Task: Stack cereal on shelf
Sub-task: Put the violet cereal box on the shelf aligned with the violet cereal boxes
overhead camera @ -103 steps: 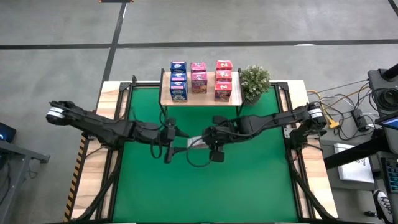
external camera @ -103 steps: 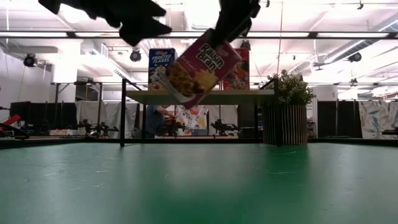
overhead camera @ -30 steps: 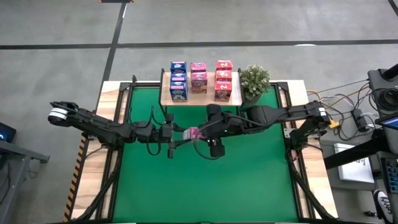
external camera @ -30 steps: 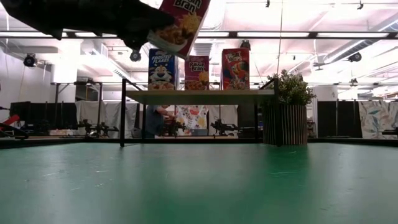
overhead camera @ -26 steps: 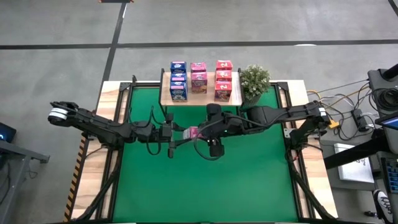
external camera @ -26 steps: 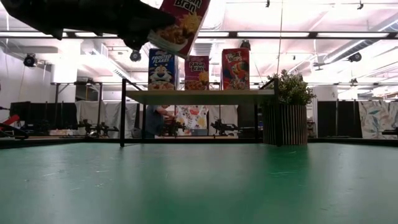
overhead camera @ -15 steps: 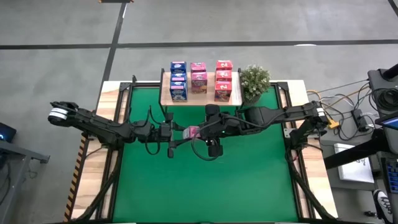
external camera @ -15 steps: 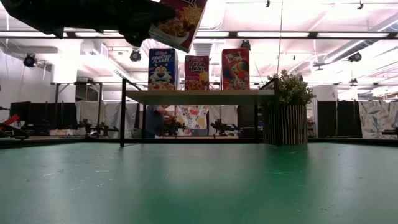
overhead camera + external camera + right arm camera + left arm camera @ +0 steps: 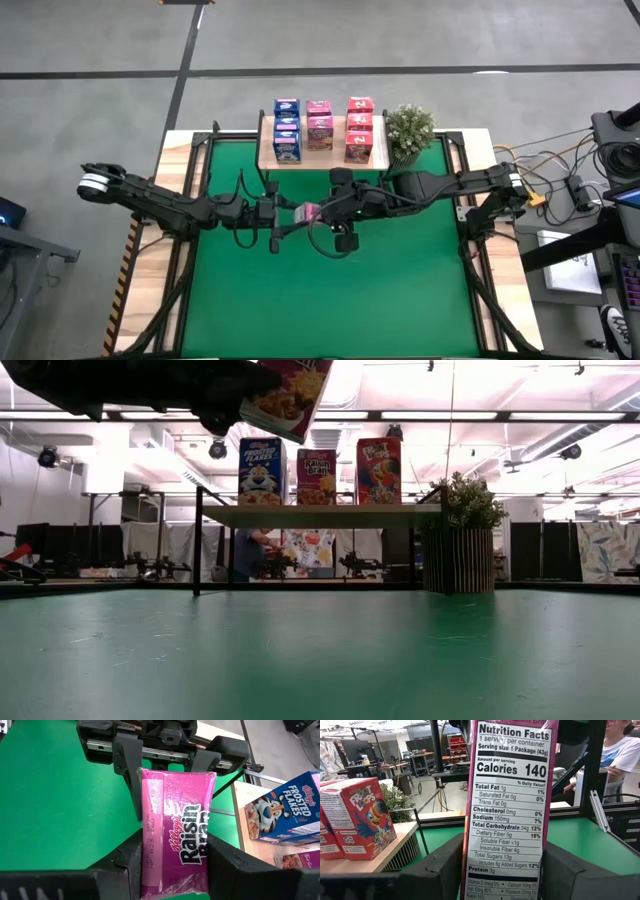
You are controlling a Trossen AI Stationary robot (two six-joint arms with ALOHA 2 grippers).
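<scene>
Two dark jointed arms, white-capped shoulders, looping black cables

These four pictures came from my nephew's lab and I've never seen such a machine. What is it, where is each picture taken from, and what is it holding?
It is a robot with two dark arms at a table, each ending in a two-finger gripper. One picture looks straight down on the table, one looks level across the green mat, and two come from cameras on the arms' wrists.

At the far edge stands a low wooden shelf bearing small cereal boxes in three columns: blue Frosted Flakes, pink Raisin Bran and red Froot Loops. A potted plant stands beside it.

Over the mat, the left gripper and the right gripper both clamp one more pink Raisin Bran box, from opposite ends, lifted clear of the mat. It looks like a handover between the arms.

A person shows in the room behind.
</scene>
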